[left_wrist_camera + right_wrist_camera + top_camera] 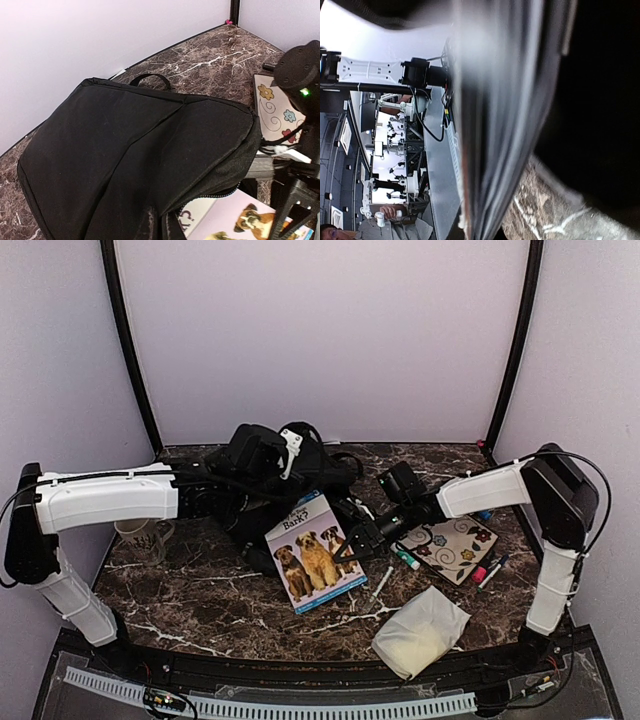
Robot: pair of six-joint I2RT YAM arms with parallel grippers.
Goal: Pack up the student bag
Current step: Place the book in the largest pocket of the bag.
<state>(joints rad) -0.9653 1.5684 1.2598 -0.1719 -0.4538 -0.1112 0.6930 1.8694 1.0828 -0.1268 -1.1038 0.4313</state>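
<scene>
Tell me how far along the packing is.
Nothing is visibly packed yet. In hand: the right gripper seems to hold the dog book, its corner at the student bag opening, where the left gripper sits. Left on the table: mug, floral notebook, markers, white pouch.

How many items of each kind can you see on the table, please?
Backpack: 1
Dog book: 1
Floral notebook: 1
Mug: 1
White pouch: 1
Markers or pens: at least 4
Total: at least 9
</scene>
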